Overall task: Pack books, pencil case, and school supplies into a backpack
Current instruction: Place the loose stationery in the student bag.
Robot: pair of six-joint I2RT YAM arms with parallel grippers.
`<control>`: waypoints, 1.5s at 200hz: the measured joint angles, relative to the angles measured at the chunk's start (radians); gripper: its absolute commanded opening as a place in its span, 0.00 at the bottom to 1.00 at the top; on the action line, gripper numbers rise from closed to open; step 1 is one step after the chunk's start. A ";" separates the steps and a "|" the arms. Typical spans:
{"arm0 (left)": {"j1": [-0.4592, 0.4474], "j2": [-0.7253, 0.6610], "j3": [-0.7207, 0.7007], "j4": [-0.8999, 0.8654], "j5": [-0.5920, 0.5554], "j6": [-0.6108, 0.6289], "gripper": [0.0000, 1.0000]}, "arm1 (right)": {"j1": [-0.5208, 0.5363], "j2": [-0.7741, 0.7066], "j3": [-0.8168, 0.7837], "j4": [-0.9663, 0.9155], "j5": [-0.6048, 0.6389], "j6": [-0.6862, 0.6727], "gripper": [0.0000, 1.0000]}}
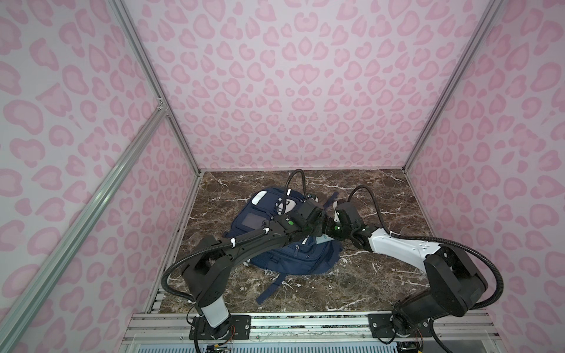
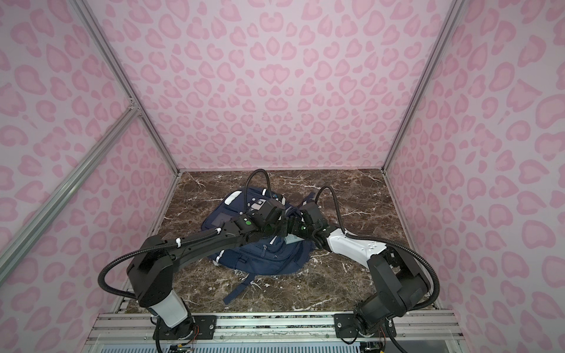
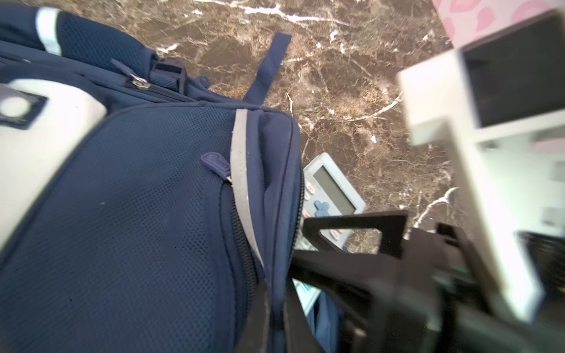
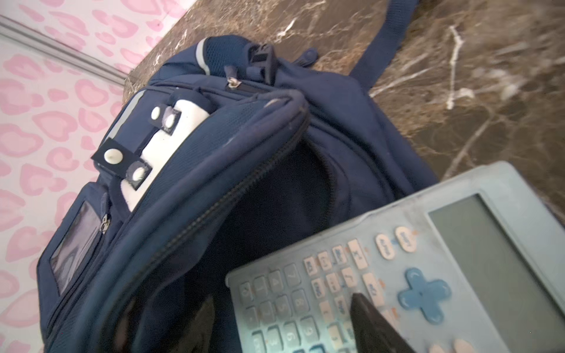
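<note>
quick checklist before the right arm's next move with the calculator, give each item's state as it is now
1. Large navy-blue fabric backpack main compartment unzipped: ok.
2. Left gripper shut on the opening's edge: ok.
3. Pale grey-blue calculator over the opening: ok for the keypad end; the screen end hangs outside.
4. Right gripper hold on the calculator: cannot tell, only its top side shows.
5. Space inside: cannot tell, dark.
6. Gap between both grippers: cannot tell, crowded in both top views.

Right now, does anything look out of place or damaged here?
Nothing looks spilled or damaged. The calculator sits askew at the open mouth of the backpack, mostly outside it, over the marble table.
</note>
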 measured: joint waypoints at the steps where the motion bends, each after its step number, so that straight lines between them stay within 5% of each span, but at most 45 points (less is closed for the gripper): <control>1: 0.000 0.005 0.000 0.003 -0.001 0.000 0.03 | -0.001 -0.002 -0.002 -0.001 0.000 0.000 0.60; 47: -0.006 0.106 0.034 -0.017 -0.006 -0.001 0.03 | 0.002 -0.027 -0.019 -0.013 0.025 0.009 0.47; 96: -0.011 0.122 0.032 0.014 -0.010 -0.005 0.03 | -0.064 -0.178 -0.018 -0.143 0.117 -0.087 0.69; 121: -0.013 0.119 0.027 0.020 -0.010 -0.006 0.03 | -0.196 -0.234 -0.061 -0.209 0.180 -0.131 0.73; 148: -0.016 0.116 0.027 0.019 0.000 -0.012 0.03 | -0.363 -0.177 -0.131 -0.172 0.069 -0.159 0.77; 174: -0.019 0.109 0.027 0.011 0.002 -0.012 0.03 | -0.381 -0.054 -0.121 -0.087 -0.071 -0.190 0.70; 207: -0.021 0.099 0.027 -0.002 0.006 -0.012 0.03 | -0.382 0.017 -0.146 0.084 -0.184 -0.178 0.48; 264: -0.023 0.079 0.042 -0.050 0.013 -0.011 0.03 | -0.347 0.124 -0.103 0.214 -0.256 -0.194 0.40; 300: -0.027 0.064 0.078 -0.109 0.008 -0.008 0.06 | -0.226 0.109 -0.086 0.224 -0.232 -0.197 0.37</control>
